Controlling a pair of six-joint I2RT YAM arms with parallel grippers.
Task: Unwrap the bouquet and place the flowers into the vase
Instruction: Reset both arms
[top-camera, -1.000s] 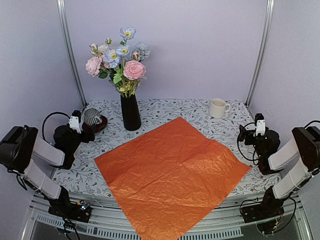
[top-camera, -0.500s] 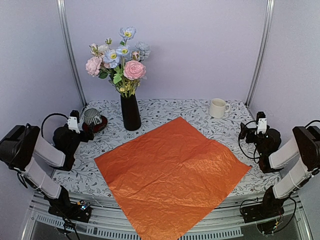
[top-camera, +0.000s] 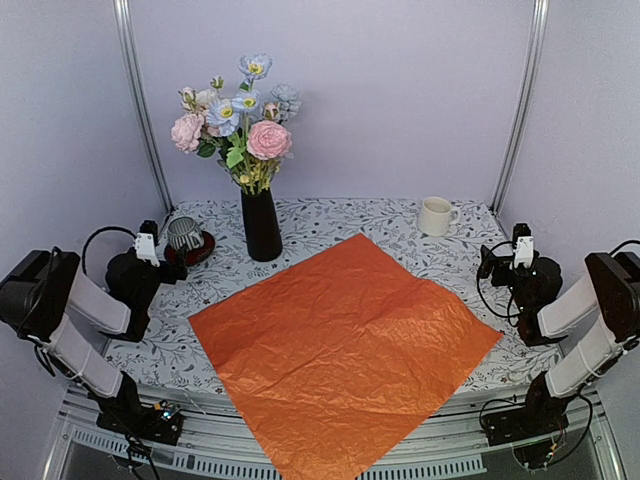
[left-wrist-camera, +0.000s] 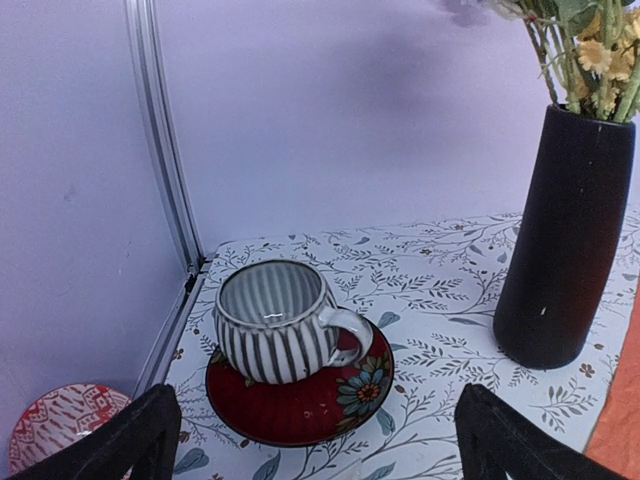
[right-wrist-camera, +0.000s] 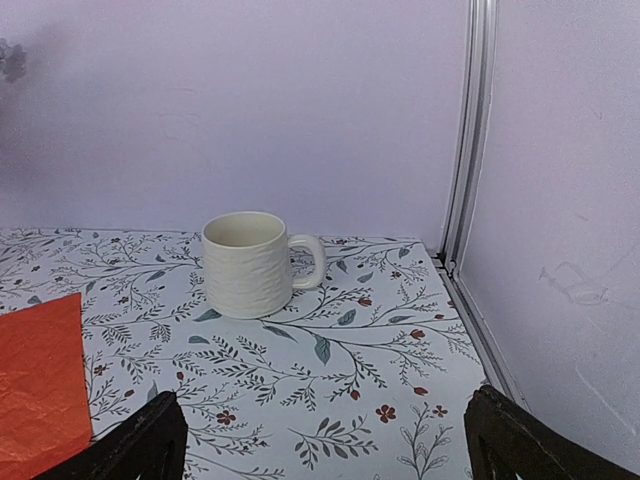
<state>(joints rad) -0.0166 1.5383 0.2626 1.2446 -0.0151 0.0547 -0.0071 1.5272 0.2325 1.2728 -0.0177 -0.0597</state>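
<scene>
The vase (top-camera: 261, 225) is looking matt black; the orange sheet (top-camera: 340, 345) is showing crinkled paper; the striped cup (left-wrist-camera: 270, 325) is gleaming glazed.

— What sits ahead of the right gripper (right-wrist-camera: 325, 450)?
— A cream mug (right-wrist-camera: 247, 265), upright on the flowered tablecloth (right-wrist-camera: 340, 385), handle turned right (its side is rippled).
— And the fingers (right-wrist-camera: 135, 445)?
— Dark tips in the two bottom corners, spread wide, only tablecloth between them.
— Anything else?
— An orange sheet (right-wrist-camera: 35, 385) at lower left, apart from the mug, and a metal post (right-wrist-camera: 470, 130) at right.
</scene>
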